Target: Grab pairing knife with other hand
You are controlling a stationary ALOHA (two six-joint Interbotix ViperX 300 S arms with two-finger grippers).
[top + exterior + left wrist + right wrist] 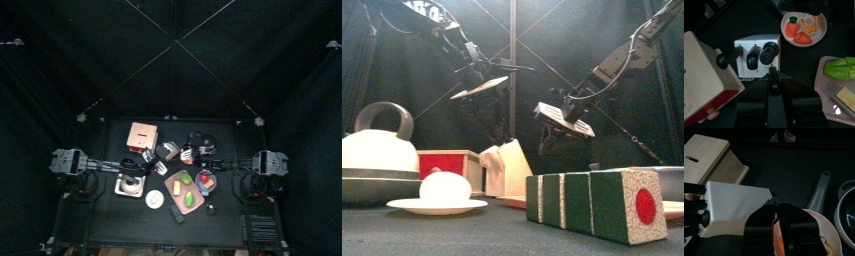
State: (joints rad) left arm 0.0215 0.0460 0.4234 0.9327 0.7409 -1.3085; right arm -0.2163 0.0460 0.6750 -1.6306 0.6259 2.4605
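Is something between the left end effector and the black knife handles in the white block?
Nothing visible does: left end effector faces the black handles of the white knife block directly; wooden box stands aside.

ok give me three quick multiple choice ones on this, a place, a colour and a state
1. In the front view, where is the kettle?
A. far right
B. far left
C. on top of the striped box

2. What colour is the circle on the striped box?
A. red
B. blue
C. yellow

3. In the left wrist view, what state is the round plate in?
A. empty
B. upside down
C. holding food

Answers:
1. B, as it stands at the left edge, beside the ball on the saucer.
2. A, as a red disc shows on the box's near end.
3. C, as orange and red pieces lie on it.
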